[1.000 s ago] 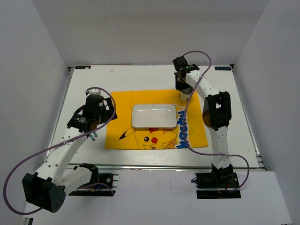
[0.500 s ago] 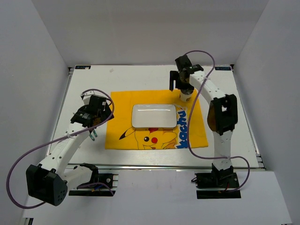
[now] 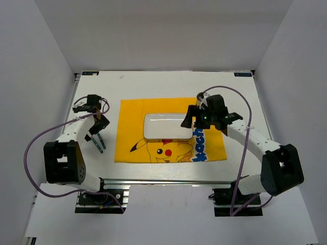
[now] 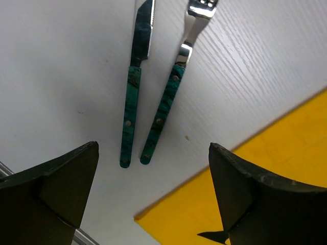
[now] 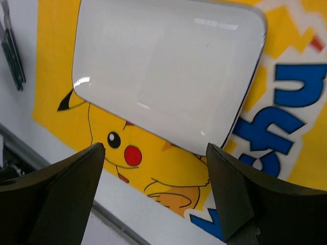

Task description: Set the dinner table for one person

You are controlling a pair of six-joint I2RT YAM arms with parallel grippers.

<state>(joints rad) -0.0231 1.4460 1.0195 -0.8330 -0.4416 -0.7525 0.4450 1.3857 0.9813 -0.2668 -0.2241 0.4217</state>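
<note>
Though the tabletop (image 3: 153,84) fills the top view, your right claw (image 3: 190,118) hangs wide and empty over the plate (image 3: 163,126). Left wrist: the left claw (image 4: 153,196), wide and empty, could scatter knife (image 4: 134,87) and fork (image 4: 166,102) if dropped. Right wrist: a descent could clip the plate's rim.

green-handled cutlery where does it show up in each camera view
Top external: green-handled cutlery lies just left of the yellow placemat, left of the picture's middle.
Left wrist: upper centre, handles pointing down, placemat corner at lower right.
Right wrist: far upper-left edge, just left of the placemat.
Shared landmark: the placemat's left edge.
</note>
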